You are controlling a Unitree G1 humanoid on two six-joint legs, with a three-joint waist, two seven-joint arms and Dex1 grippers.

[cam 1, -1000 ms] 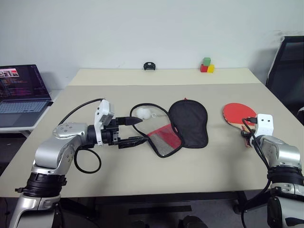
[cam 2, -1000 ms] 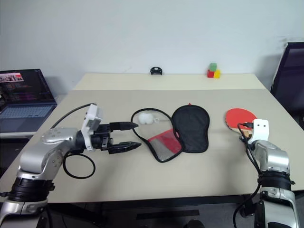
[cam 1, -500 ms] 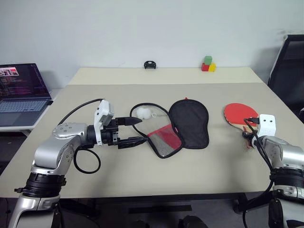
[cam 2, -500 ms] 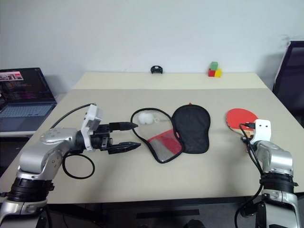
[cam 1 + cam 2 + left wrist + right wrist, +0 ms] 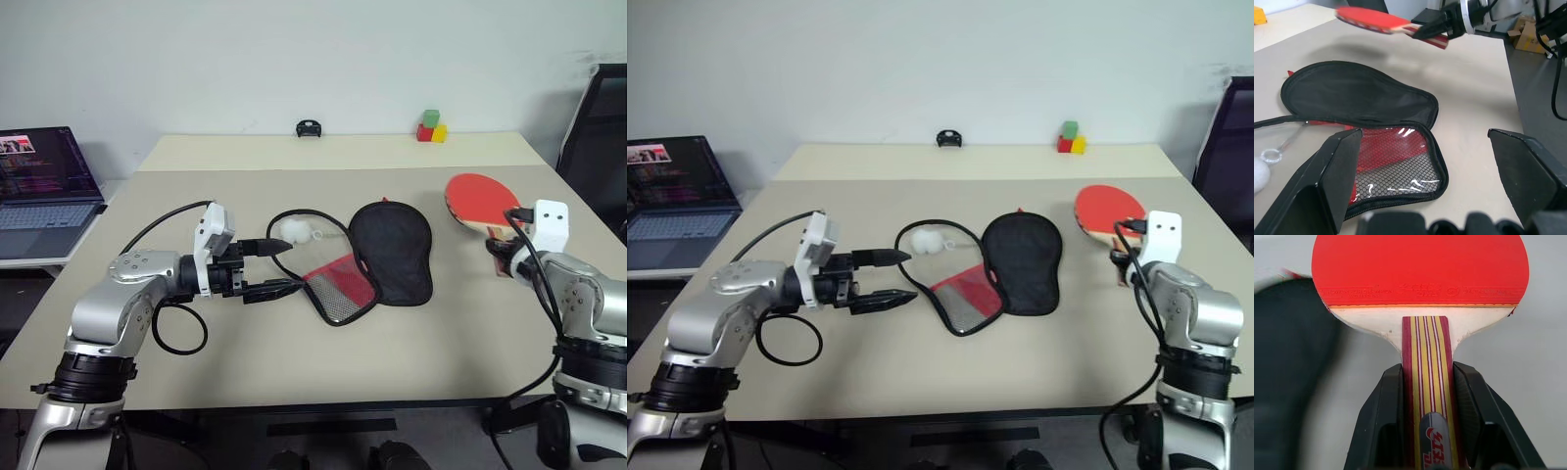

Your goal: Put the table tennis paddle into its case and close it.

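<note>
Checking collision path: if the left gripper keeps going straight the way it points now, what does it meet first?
Most likely the open case: the left gripper, fingers spread, points at its red mesh half lying on the table. Depth is hard to judge.

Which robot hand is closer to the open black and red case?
Left. The left gripper hovers open just beside the case, while the right gripper holds the paddle off to its far side.

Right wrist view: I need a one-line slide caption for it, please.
Right gripper fingers clamp the striped handle of the table tennis paddle, red face ahead, above the table.
</note>
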